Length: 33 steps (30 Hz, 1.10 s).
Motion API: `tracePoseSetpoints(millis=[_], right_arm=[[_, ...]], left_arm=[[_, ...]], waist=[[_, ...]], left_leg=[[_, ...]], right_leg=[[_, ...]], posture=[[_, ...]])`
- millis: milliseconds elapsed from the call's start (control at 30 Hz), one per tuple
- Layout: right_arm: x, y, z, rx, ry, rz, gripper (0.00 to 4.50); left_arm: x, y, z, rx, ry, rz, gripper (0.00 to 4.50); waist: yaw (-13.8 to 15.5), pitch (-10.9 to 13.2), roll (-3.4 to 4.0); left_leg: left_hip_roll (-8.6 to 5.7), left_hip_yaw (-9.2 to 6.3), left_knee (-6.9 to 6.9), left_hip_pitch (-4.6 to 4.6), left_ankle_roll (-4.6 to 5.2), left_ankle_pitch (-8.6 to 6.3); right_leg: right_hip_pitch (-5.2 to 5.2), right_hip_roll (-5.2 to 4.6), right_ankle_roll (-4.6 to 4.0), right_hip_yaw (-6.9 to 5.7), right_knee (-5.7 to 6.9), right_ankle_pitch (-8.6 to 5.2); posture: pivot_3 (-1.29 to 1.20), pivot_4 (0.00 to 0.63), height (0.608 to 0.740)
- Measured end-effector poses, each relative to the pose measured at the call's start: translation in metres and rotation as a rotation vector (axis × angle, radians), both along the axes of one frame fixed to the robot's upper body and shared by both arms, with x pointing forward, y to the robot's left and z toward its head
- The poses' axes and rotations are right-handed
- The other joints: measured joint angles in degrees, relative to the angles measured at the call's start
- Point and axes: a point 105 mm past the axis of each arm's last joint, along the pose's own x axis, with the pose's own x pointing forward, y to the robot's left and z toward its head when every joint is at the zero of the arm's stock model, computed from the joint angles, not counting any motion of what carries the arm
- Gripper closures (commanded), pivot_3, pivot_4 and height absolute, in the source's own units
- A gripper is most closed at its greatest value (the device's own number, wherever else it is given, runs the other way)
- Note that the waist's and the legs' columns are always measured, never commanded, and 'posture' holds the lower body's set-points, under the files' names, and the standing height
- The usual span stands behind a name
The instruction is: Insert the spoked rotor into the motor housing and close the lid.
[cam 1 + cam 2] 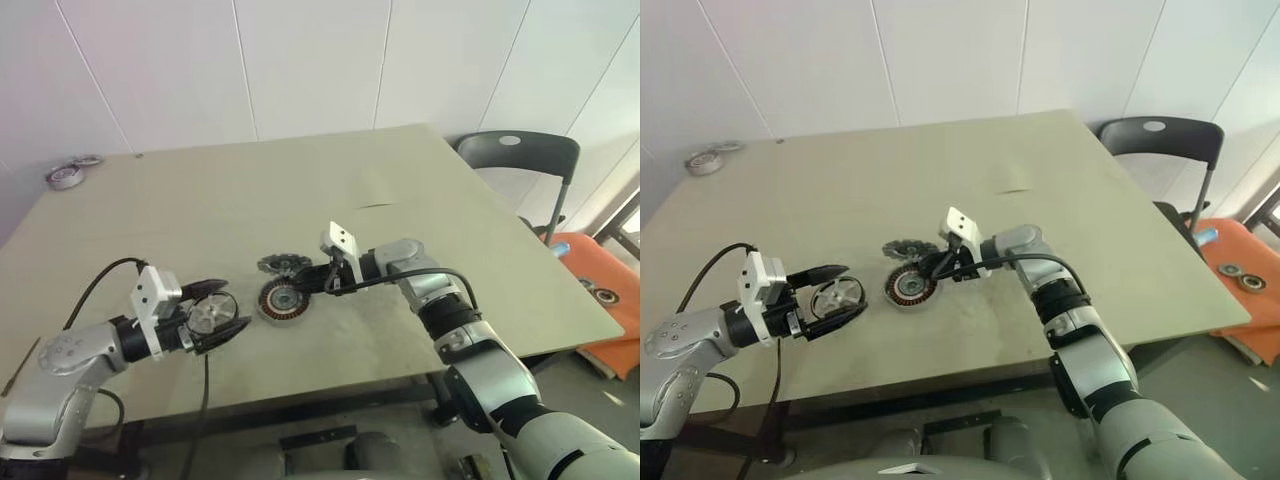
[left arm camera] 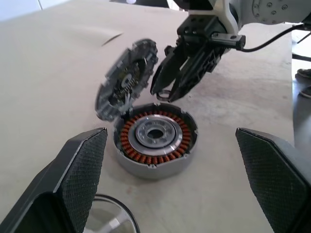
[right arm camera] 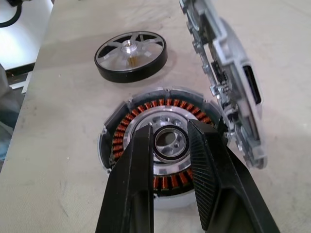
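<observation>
Lying flat between the wide-spread left gripper (image 1: 225, 312), the spoked rotor (image 3: 130, 55) sits beside the motor housing (image 2: 155, 143); right gripper (image 3: 170, 145) narrowly parted.

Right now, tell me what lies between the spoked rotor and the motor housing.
Bare tabletop. In the right wrist view the spoked rotor and motor housing are apart, with only table between; the hinged lid stands off to one side.

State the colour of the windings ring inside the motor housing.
Orange-brown copper, ringing the silver centre of the motor housing; clearest in the right wrist view.
</observation>
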Motion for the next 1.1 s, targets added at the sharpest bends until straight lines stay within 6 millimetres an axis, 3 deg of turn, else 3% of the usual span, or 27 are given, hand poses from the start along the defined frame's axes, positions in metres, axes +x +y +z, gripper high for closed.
tracePoseSetpoints(millis=[300, 733, 900, 1100], right_arm=[[-0.006, 0.01, -0.013, -0.006, 0.044, 0.026, 3.84], [-0.01, 0.031, -0.011, 0.004, 0.028, 0.097, 3.84], [-0.007, 0.03, -0.013, -0.007, 0.024, 0.098, 3.84], [-0.009, 0.033, -0.023, -0.027, 0.04, 0.095, 3.84]], left_arm=[[-0.024, -0.006, -0.005, -0.047, 0.044, 0.039, 0.0], [-0.031, 0.02, 0.005, -0.008, 0.005, 0.151, 0.0], [-0.043, 0.016, 0.005, -0.004, 0.025, 0.136, 0.0], [-0.044, 0.012, 0.006, -0.02, 0.021, 0.133, 0.0]], waist=[[0.1, 0.0, -0.01], [0.1, 0.02, 0.01], [0.07, 0.02, 0.01], [-0.01, 0.03, 0.03]], left_leg=[[0.0, 0.01, 0.01, 0.0, 0.0, 0.0], [0.0, 0.0, 0.0, 0.0, 0.0, 0.0], [-0.01, 0.03, 0.0, 0.01, -0.01, 0.0], [0.0, 0.03, 0.0, 0.04, -0.01, 0.0]], right_leg=[[0.02, -0.01, -0.02, 0.01, -0.01, -0.02], [0.01, 0.0, -0.07, -0.01, -0.02, -0.04], [0.03, -0.02, -0.2, 0.01, -0.05, -0.12], [0.05, 0.0, -0.21, 0.01, -0.03, -0.12]], posture=[[0.0, 0.0, 0.74], [0.0, 0.0, 0.74], [0.0, 0.0, 0.74], [0.0, 0.0, 0.74]])
